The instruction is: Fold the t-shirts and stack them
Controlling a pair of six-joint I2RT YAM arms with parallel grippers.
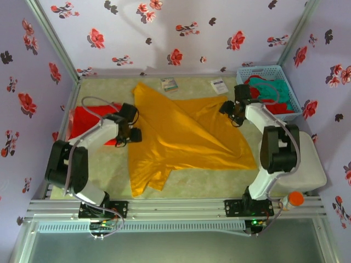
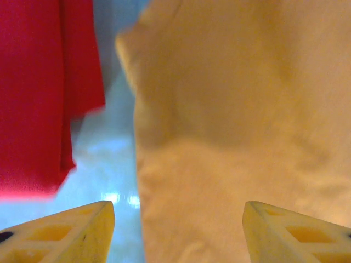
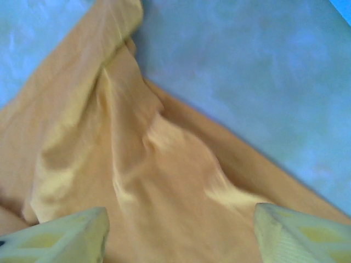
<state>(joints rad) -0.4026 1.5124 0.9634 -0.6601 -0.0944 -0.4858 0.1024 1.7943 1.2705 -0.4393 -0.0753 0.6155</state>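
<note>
The red shirt [image 1: 88,118] lies folded at the left, so the fold in hand looks like the yellow shirt [image 1: 186,137], rumpled mid-table. The left gripper [image 2: 178,233] hangs spread and empty over its left edge, and the right gripper [image 3: 181,235] does the same at its far right edge. Next, I reckon each one needs to pinch some cloth.

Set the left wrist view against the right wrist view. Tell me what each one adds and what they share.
Left wrist view adds: a red t-shirt lying left of the mustard-yellow t-shirt, with a strip of bare table between them.
Right wrist view adds: a wrinkled ridge in the yellow cloth running diagonally, and a broad stretch of table beyond the cloth's straight edge.
Shared: the mustard-yellow t-shirt lying below open jaws, those of the left gripper and the right gripper, with nothing held.
</note>
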